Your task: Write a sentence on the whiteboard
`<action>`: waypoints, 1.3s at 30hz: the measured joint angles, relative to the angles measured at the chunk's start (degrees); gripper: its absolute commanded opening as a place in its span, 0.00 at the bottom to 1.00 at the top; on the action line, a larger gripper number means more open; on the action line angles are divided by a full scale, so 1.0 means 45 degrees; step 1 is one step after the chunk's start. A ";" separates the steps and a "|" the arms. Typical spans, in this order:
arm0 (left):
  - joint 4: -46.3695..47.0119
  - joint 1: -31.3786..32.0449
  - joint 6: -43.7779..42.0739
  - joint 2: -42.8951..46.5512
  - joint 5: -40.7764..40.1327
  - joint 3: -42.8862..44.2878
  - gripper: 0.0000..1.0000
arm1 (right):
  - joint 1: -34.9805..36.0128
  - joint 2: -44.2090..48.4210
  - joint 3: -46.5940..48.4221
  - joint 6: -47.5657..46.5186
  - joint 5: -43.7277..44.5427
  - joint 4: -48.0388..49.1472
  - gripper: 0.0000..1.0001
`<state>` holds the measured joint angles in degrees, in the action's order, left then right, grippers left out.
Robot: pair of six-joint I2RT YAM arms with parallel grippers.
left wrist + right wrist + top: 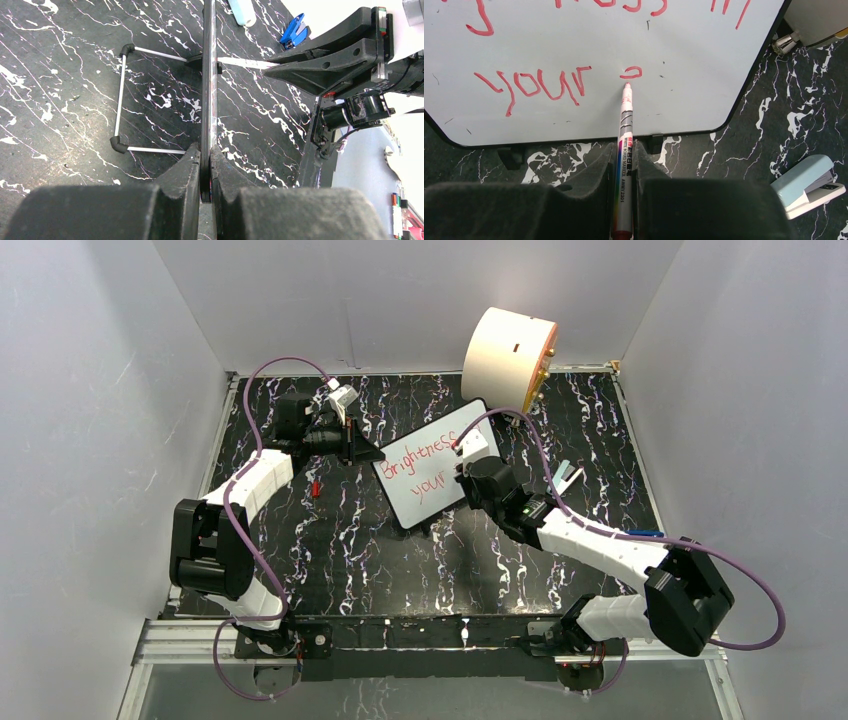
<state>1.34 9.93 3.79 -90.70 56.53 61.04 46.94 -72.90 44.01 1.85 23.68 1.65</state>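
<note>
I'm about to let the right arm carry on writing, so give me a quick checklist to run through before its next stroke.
1. Left fingers clamped on the whiteboard edge: ok.
2. Marker gripped between the right fingers, tip pointing forward: ok.
3. Marker tip at the board, just under the started red stroke after "your": ok.
4. Tip actually touching the surface: cannot tell.
5. Bare board to the right of that stroke for more letters: ok.
6. Sentence finished: not ok, its last word is only begun.

Left hand (206, 175) pinching whiteboard (208, 75) edge; wire stand (121, 95) beside.
</note>
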 measured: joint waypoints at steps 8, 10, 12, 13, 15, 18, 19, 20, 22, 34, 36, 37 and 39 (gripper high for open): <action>-0.0005 0.0000 0.0000 0.0000 0.0000 0.0000 0.00 | 0.0000 0.0000 -0.0165 0.0029 0.0267 -0.0121 0.00; -0.0005 0.0000 0.0000 0.0000 0.0000 0.0000 0.00 | 0.0000 0.0000 -0.0165 0.0029 0.0330 -0.0097 0.00; -0.0010 0.0000 0.0000 0.0000 0.0000 0.0000 0.00 | 0.0000 0.0000 -0.0165 0.0039 0.0345 -0.0092 0.00; -0.0010 0.0000 0.0000 0.0000 0.0000 0.0000 0.00 | 0.0000 0.0000 -0.0165 0.0053 0.0350 -0.0083 0.00; -0.0010 0.0000 -0.0005 0.0000 0.0000 0.0000 0.00 | 0.0000 0.0029 -0.0165 0.0083 0.0350 -0.0063 0.00; -0.0015 0.0000 -0.0005 0.0000 0.0000 0.0000 0.00 | 0.0000 0.0214 -0.0165 0.0121 0.0340 -0.0044 0.00; -0.0015 0.0000 -0.0005 0.0000 0.0000 0.0000 0.00 | 0.0000 0.0277 -0.0165 0.0126 0.0340 -0.0034 0.00; -0.0015 0.0000 -0.0005 0.0000 0.0000 0.0000 0.00 | 0.0000 0.0345 -0.0165 0.0136 0.0340 0.0000 0.00; -0.0019 0.0000 -0.0015 0.0000 0.0000 0.0005 0.00 | 0.0000 0.0384 -0.0165 0.0165 0.0335 0.0097 0.00; -0.0049 0.0005 -0.0039 -0.0005 0.0000 0.0019 0.00 | 0.0000 0.0141 -0.0165 0.0204 0.0291 0.0675 0.00; -0.0049 0.0005 -0.0039 -0.0005 0.0000 0.0019 0.00 | 0.0000 0.0073 -0.0165 0.0209 0.0267 0.0685 0.00; -0.0049 0.0005 -0.0039 -0.0005 0.0000 0.0019 0.00 | 0.0000 0.0049 -0.0165 0.0209 0.0257 0.0685 0.00; -0.0049 0.0005 -0.0039 -0.0005 0.0000 0.0019 0.00 | 0.0000 0.0024 -0.0165 0.0209 0.0223 0.0704 0.00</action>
<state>1.13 9.96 3.62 -90.72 56.53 61.12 46.94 -72.79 43.27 2.79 24.69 4.82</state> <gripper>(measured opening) 0.068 0.200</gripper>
